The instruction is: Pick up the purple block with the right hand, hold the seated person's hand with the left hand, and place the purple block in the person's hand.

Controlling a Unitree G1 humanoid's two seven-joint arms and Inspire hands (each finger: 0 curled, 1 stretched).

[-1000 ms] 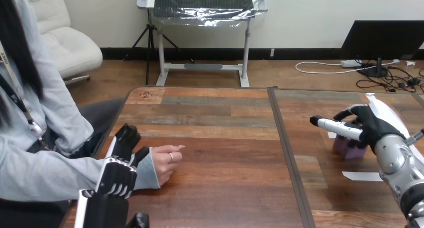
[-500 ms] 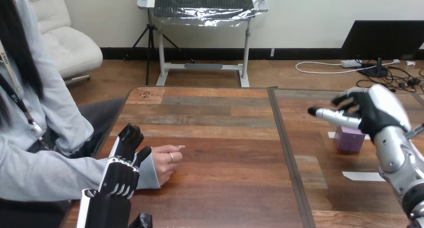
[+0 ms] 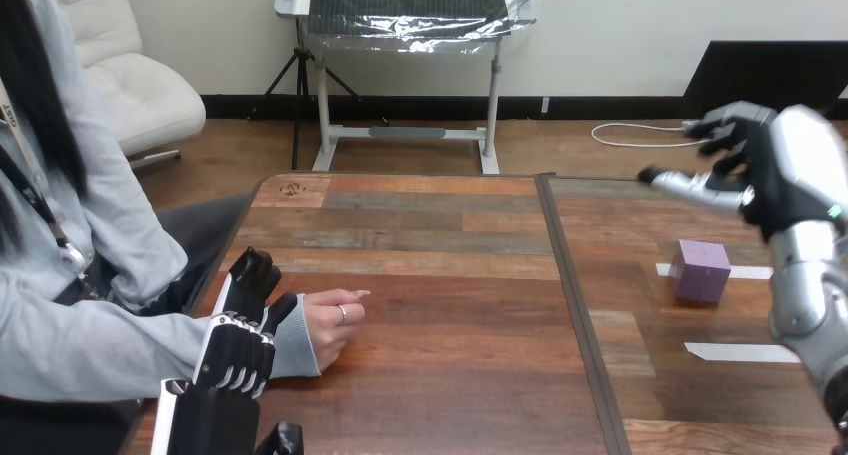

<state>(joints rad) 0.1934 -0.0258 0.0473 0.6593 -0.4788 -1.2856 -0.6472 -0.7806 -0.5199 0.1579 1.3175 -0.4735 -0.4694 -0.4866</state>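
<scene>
The purple block (image 3: 700,270) stands alone on the right half of the wooden table (image 3: 450,375). My right hand (image 3: 790,170) hangs well above and slightly right of it, open, fingers spread and pointing left, nothing in it. At the left, the person's hand (image 3: 330,325) rests loosely curled on the table, its grey cuff beside it. My left hand (image 3: 238,347) hovers well above the table, in front of that sleeve, coming in from the bottom edge.
Two white tape strips (image 3: 742,352) lie on the table by the block, one behind it and one nearer me. A dark seam (image 3: 575,315) runs front to back between the two table halves. The person's arm and torso fill the left side.
My right hand has risen from around the purple block to high above it, moving up and right. The block stays on the table. My left hand has barely moved.
</scene>
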